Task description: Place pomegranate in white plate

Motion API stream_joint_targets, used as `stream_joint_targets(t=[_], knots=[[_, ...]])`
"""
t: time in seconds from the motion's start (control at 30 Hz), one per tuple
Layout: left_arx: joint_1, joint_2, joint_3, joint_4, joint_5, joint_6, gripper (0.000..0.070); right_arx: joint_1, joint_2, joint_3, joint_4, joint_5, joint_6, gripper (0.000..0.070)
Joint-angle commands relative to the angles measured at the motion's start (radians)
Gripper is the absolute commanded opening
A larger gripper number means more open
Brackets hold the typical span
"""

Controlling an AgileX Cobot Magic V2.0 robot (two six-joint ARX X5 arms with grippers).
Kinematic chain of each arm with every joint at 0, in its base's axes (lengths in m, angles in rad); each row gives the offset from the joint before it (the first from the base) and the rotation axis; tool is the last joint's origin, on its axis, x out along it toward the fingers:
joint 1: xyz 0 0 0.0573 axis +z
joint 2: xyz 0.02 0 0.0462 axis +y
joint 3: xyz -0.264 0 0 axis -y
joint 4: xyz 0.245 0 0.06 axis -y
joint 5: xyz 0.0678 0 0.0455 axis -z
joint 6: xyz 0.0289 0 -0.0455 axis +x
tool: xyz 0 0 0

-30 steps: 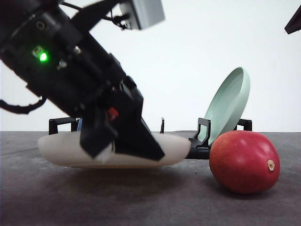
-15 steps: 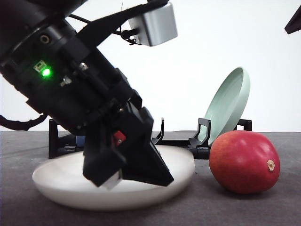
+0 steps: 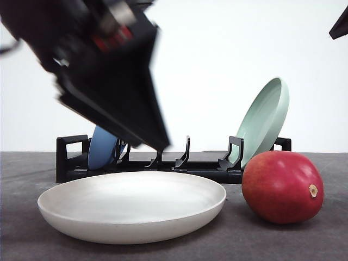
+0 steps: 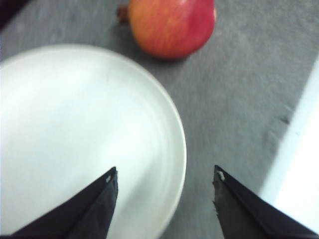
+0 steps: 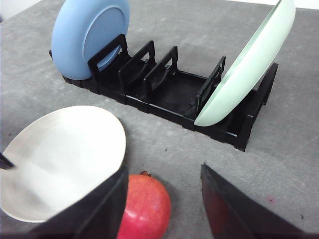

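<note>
Two end effectors, both spread and empty: left end effector [image 3: 109,81] upper left of frame, above white plate [image 3: 131,205] lower left. Pomegranate [image 3: 283,186] lower right on table [image 3: 228,239], beside plate. Looks firm, smooth, roll-prone; right end effector [image 5: 164,199] should grip across its widest middle.

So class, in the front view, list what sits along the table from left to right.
Blue plate → white plate → green plate → pomegranate. The left gripper hangs over the white plate, so I leave it out of the order.
</note>
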Motion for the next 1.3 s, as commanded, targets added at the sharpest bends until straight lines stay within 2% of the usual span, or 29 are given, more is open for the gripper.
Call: stream_joint_targets(t=[0.0, 0.13, 0.43, 0.67, 0.83, 1.07, 1.27], knots=[[0.031, -0.012, 0.018, -0.044, 0.039, -0.033, 0.0364, 0.005, 0.002, 0.016, 0.009, 0.0, -0.003, 0.029], [0.152, -0.076, 0.02, -0.089, 0.074, -0.066, 0.0359, 0.005, 0.002, 0.016, 0.009, 0.0, -0.003, 0.029], [0.444, -0.207, 0.02, -0.153, 0.077, -0.071, 0.035, 0.005, 0.002, 0.016, 0.008, -0.001, 0.0, 0.029], [0.606, -0.298, 0.02, -0.153, 0.077, -0.074, 0.0349, 0.005, 0.003, 0.016, -0.033, -0.004, 0.057, 0.0291], [0.656, -0.329, 0.02, -0.158, 0.077, -0.074, 0.0349, 0.032, 0.028, 0.039, -0.148, 0.005, 0.148, 0.029], [0.66, -0.333, 0.02, -0.156, 0.077, -0.074, 0.0349, 0.135, 0.172, 0.137, -0.288, 0.121, 0.196, 0.029], [0.66, -0.333, 0.02, -0.156, 0.077, -0.074, 0.0349, 0.224, 0.362, 0.19, -0.318, 0.164, 0.234, 0.029]])
